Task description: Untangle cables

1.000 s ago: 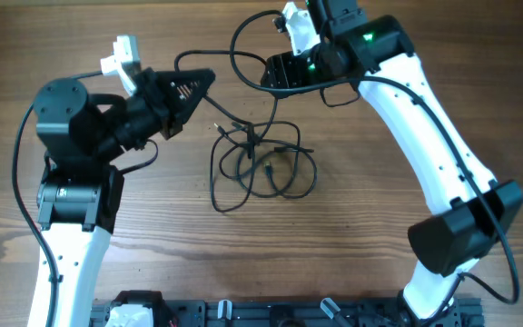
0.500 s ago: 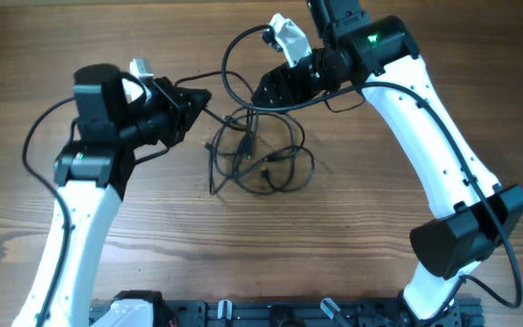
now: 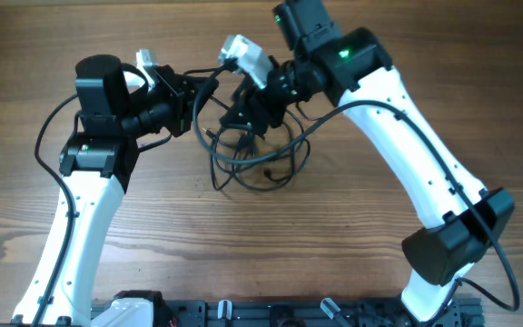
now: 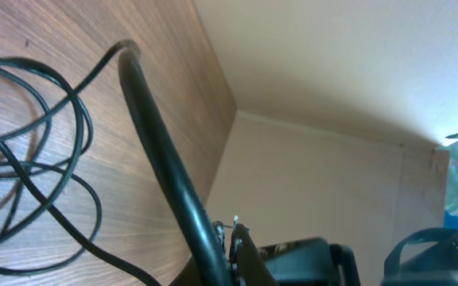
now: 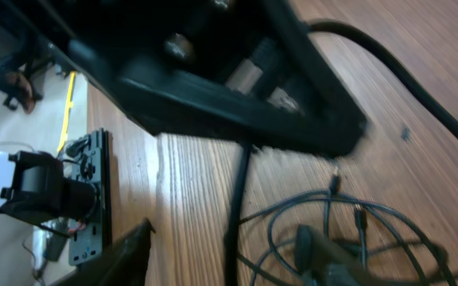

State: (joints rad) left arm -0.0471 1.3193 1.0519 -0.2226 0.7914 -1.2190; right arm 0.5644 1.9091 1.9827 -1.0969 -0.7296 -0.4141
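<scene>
Evidently little is untangled: the cables (image 3: 263, 169) lie bunched in overlapping loops on the counter (image 3: 334, 245), with left gripper (image 3: 194, 91) and right gripper (image 3: 238, 116) at their top edge; whether either clasps a strand, I cannot tell

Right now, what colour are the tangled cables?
The cables are black; overhead view shows it best.

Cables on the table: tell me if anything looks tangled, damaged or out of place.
The cables lie in a tangled heap of overlapping loops on the table, strands crossing one another, close to the left tool and right tool. No breakage or spill is visible.
</scene>
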